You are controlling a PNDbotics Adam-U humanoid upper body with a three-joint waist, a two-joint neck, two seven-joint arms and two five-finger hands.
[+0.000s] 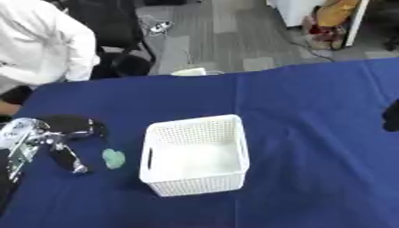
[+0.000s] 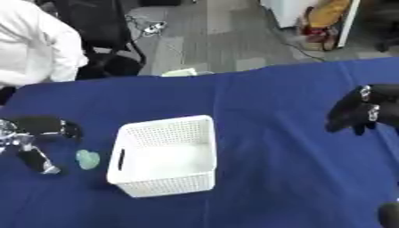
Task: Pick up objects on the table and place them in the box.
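A white perforated box (image 1: 195, 153) stands in the middle of the blue table (image 1: 311, 111) and looks empty inside. A small pale green object (image 1: 114, 158) lies on the cloth just left of the box. My left hand (image 1: 66, 147) hovers beside that object on its left, thumb and fingers spread apart and holding nothing. My right hand (image 2: 360, 109) hangs at the right edge of the table, far from the box, its fingers curled downward with nothing seen in them.
A person in white (image 1: 39, 40) sits at the far left edge beside a black chair (image 1: 117, 26). A pale object (image 1: 189, 71) sits at the table's far edge. A dark shape (image 2: 388, 214) shows at the lower right corner.
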